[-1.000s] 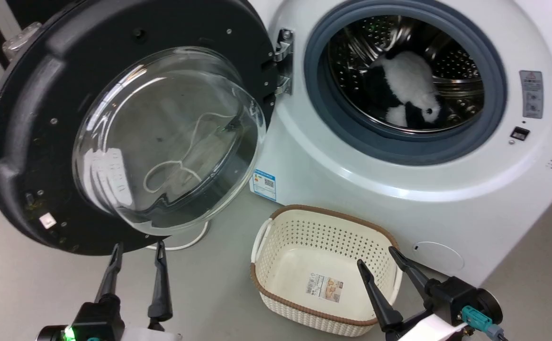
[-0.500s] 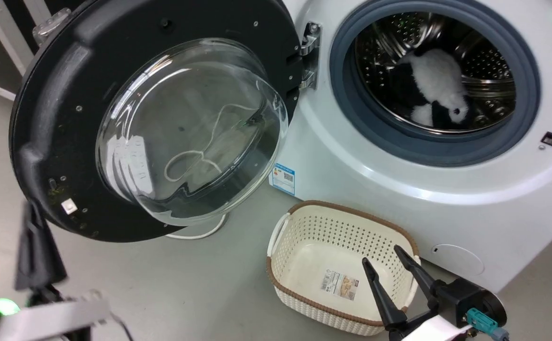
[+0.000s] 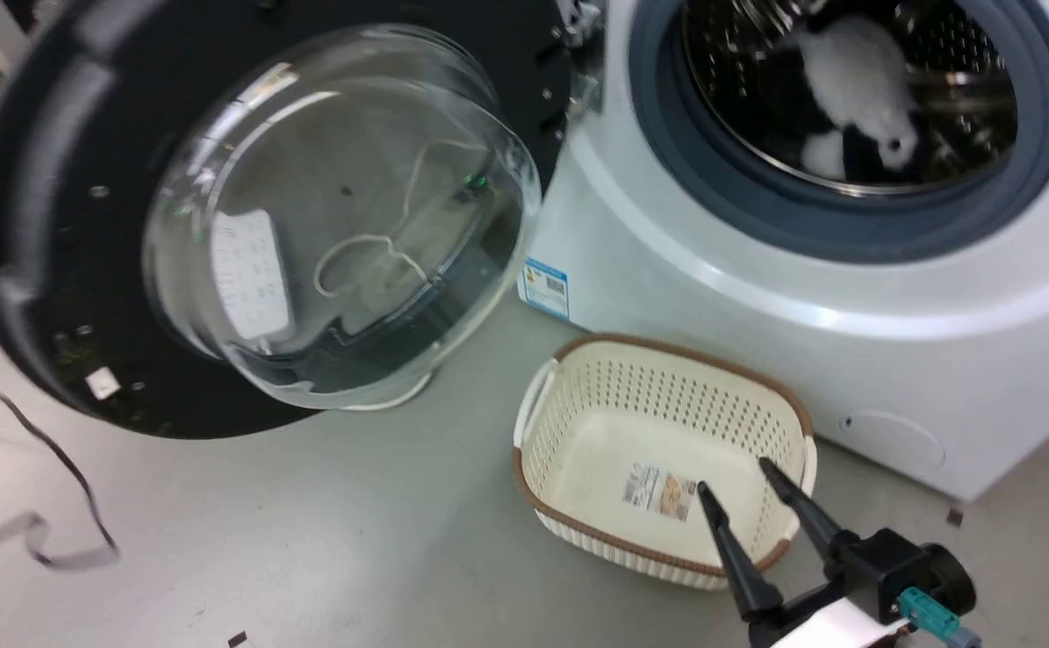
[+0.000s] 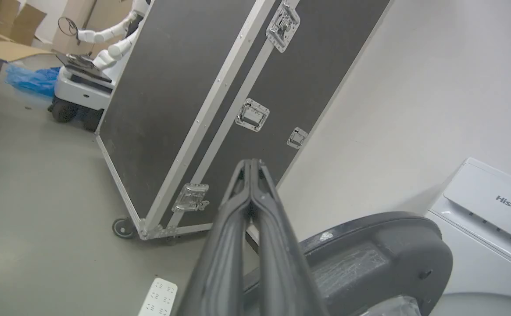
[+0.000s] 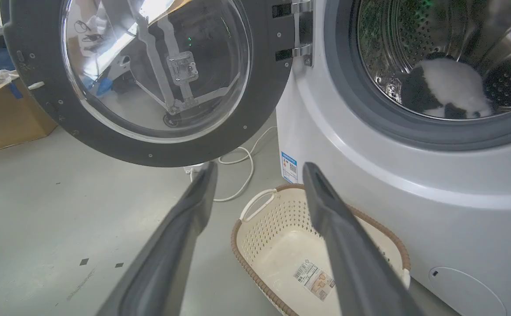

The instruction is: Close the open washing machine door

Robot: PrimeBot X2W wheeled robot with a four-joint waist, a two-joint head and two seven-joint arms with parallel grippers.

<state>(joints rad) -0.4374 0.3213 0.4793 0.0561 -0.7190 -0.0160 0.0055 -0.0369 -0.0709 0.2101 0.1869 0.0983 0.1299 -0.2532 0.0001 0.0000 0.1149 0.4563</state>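
The washing machine door (image 3: 56,153) stands wide open to the left of the white washing machine (image 3: 758,306), its glass bowl (image 3: 335,216) bulging toward me and its hinge (image 5: 301,35) at the right. My left gripper (image 4: 251,163) is shut on nothing; it is raised behind the door's grey outer face (image 4: 369,259) and points at a black case. My right gripper (image 3: 731,475) is open and empty, hovering low over a cream basket, well below the door (image 5: 259,109). A black-and-white plush toy (image 3: 857,72) lies in the steel drum.
The cream perforated basket (image 3: 596,522) sits on the floor against the machine's front. A black flight case (image 4: 185,87) on wheels stands by the wall behind the door. A power strip (image 4: 159,298) and white cable (image 5: 237,162) lie under the door. A cardboard box (image 5: 5,114) is at the left.
The head camera has shifted. My left gripper, earlier open below the door's bottom rim, has swung away to the left out of the head view. The right gripper has hardly moved.
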